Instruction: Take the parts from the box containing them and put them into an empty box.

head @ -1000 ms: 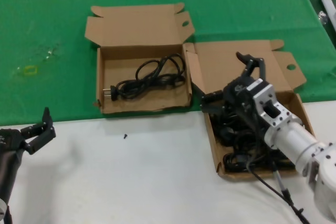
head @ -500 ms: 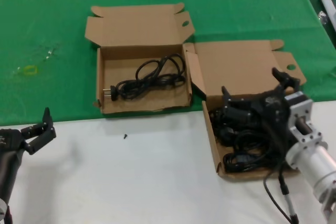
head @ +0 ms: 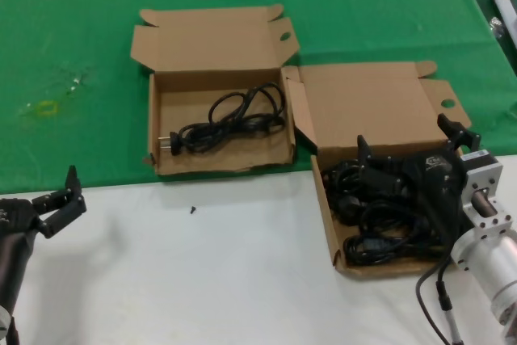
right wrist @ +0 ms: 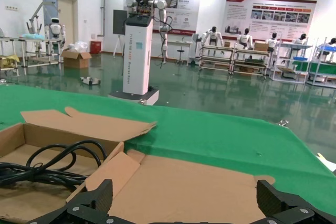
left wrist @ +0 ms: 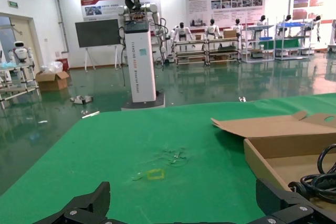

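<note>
The box containing them [head: 326, 217] stands at the right, its lid [head: 367, 103] folded back, and a pile of black coiled cords [head: 380, 217] fills it. My right gripper [head: 410, 145] hovers over that pile, open wide, nothing between its fingers. The other box [head: 222, 159], to the left on the green cloth, holds one cord [head: 230, 119]. The right wrist view looks past my open right gripper [right wrist: 184, 203] at the folded-back lid [right wrist: 199, 182] and the single cord [right wrist: 47, 167]. My left gripper [head: 58, 199] waits open at the near left.
Green cloth [head: 81, 30] covers the far half of the table and white tabletop [head: 202, 280] the near half. A small black speck [head: 193, 209] lies on the white part. A yellowish scrap [head: 44, 107] lies on the cloth at far left.
My right gripper has swung right and nearer, from the left part of the right box to above its cord pile, staying open. The left arm has not moved.
</note>
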